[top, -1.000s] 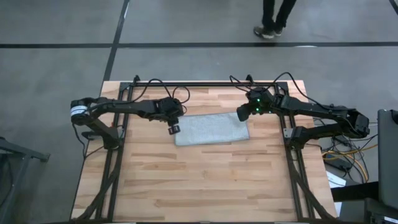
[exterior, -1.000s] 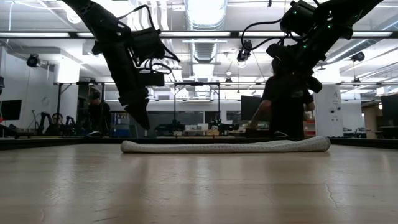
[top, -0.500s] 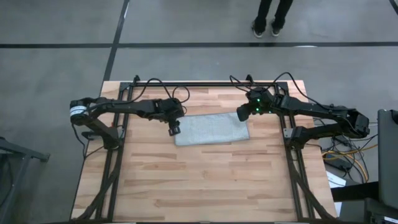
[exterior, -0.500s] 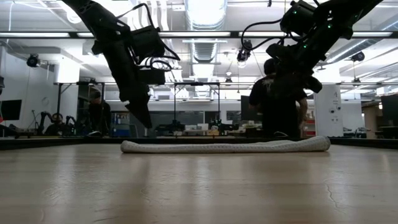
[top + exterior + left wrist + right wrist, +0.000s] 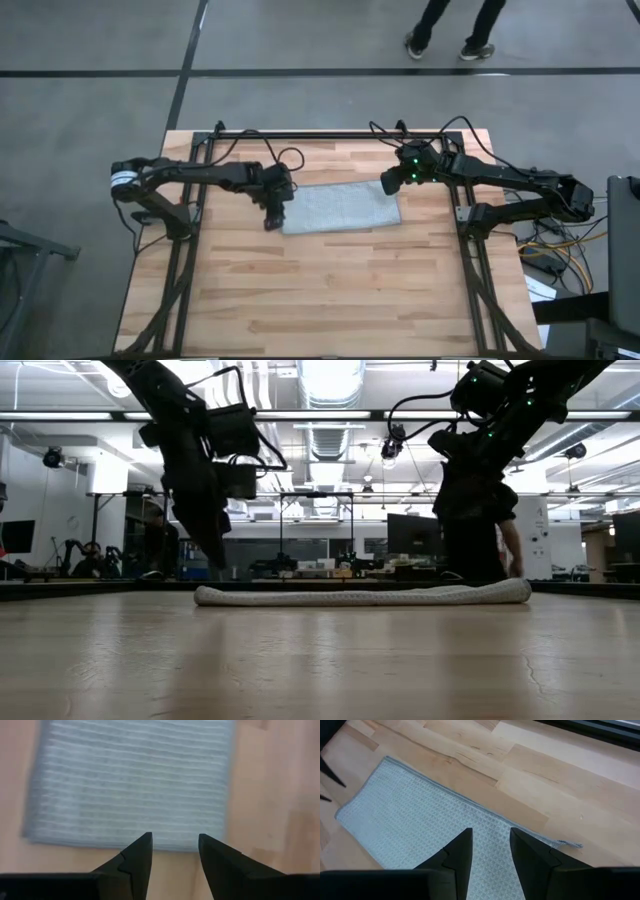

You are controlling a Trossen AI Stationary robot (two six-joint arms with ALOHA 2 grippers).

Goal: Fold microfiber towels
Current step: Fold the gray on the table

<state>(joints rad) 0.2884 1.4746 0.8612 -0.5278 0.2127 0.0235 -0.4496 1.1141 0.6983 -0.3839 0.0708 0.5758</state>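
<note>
Light grey-blue towel (image 5: 340,208) lying flat on wooden table (image 5: 320,300), folded into a rectangle, sitting in far half of table about midway between left and right. Seen edge-on in low view as a low padded strip (image 5: 360,596), right end a bit thicker. Waffle-like weave visible in both wrist views (image 5: 130,790) (image 5: 435,830). Small loose thread or tag poking out at one corner of towel in right wrist view, too small to tell which. Left gripper (image 5: 274,214) just beside towel's left edge, above table, not touching cloth; in low view hanging clear of table surface (image 5: 216,558). Fingers (image 5: 137,860) spread apart with bare wood and towel edge showing in the gap, nothing held. Right gripper (image 5: 392,183) over towel's far right corner, raised above cloth; in low view high up (image 5: 470,465), well above towel. Fingers (image 5: 457,852) apart, towel visible between them, nothing gripped. Green lights lit on right arm near wrist. Dark metal frame (image 5: 190,270) running along left and right sides of table and across far edge, cables trailing from both arms. Person's legs (image 5: 450,25) on grey floor beyond far side of table; same person standing behind table at right in low view (image 5: 478,525), partly hidden by right arm. Another person farther back at left in room (image 5: 155,545).
</note>
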